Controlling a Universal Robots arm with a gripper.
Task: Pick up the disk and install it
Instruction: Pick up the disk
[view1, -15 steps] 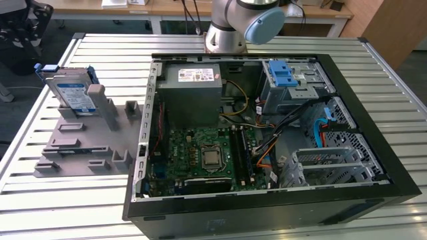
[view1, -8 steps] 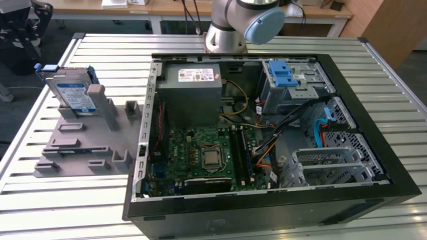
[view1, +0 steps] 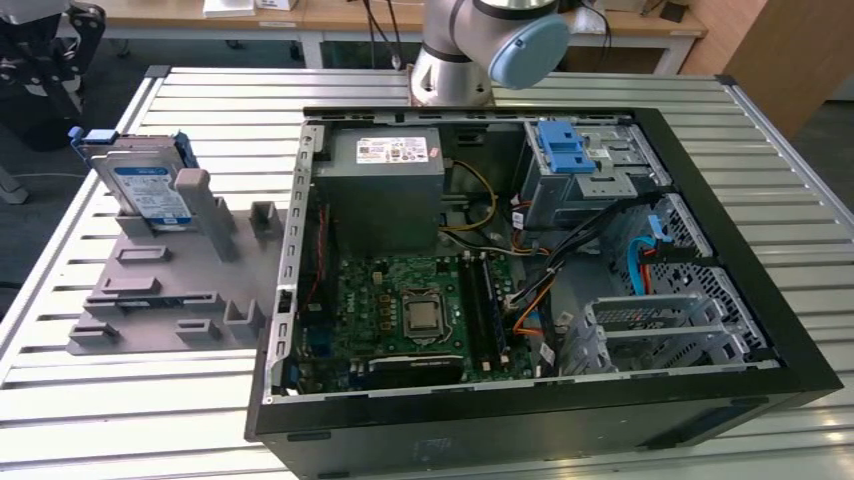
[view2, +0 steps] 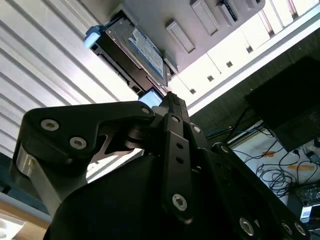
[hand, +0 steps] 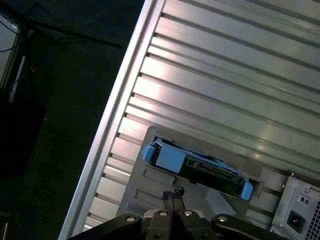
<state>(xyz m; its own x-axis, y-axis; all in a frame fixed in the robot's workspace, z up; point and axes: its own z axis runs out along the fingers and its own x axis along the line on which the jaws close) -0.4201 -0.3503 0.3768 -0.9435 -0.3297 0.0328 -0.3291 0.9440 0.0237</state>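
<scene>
The disk (view1: 144, 190) stood in its grey holder (view1: 160, 300), not yet picked. My gripper (hand: 173, 193) hovered near it, jaws together, empty.

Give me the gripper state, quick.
Gripper: shut, holding nothing. The disk stands apart from it in the grey holder.

We note disk (view1: 144, 190): silvery metal casing, glossy paper label, blue plastic rails. We see table (view1: 134, 400): ribbed bare metal, sheeny. Holder (view1: 147, 300): matt grey plastic. Gripper (hand: 173, 193): matt black.
</scene>
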